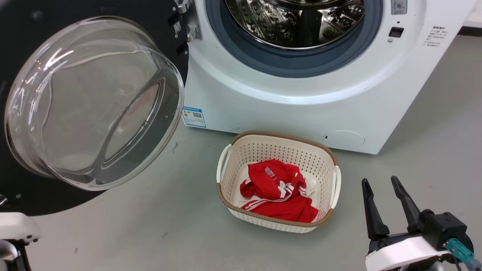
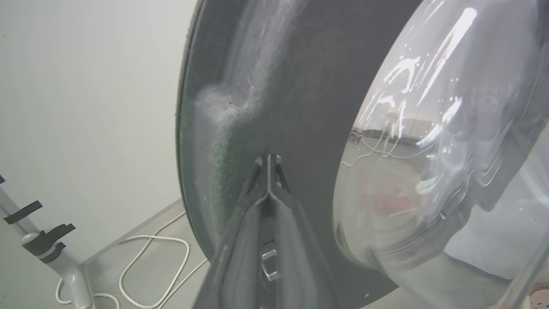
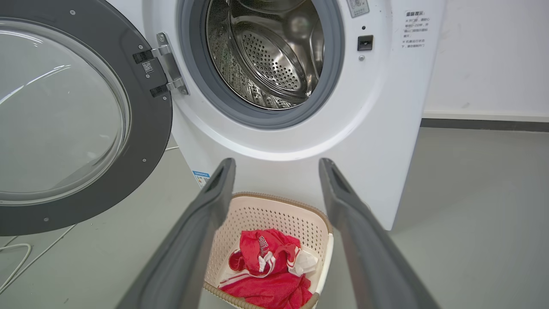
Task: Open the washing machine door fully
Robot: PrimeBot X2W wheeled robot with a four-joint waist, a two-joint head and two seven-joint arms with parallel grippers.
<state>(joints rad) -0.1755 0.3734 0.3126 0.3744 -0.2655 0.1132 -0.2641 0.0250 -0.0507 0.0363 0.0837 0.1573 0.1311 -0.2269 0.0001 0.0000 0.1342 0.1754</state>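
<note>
Nearest on the right, the right gripper [image 1: 379, 181] hovers above the grey floor [image 1: 150, 233]. Its 2 dark fingers are spread apart, point toward the machine and hold nothing. At the near left, a pale part of the left arm [image 1: 15, 227] shows below the door's lower edge. In the left wrist view the left gripper [image 2: 268, 161] has its 2 fingers pressed together. Their tips are at the black inner face of the washing machine door [image 1: 41, 203], just left of the glass bowl [image 1: 94, 101]; whether they touch that face cannot be told. Between the arms and a little farther off, a cream basket [image 1: 225, 165] stands on the floor with a red and white garment [image 1: 276, 188] inside. The door is swung wide to the left on its hinge [image 1: 188, 22], with the bulging bowl facing the robot. Farthest back stands the washing machine [image 1: 286, 109], its steel drum [image 1: 297, 19] uncovered inside the grey-blue seal [image 1: 293, 66].
</note>
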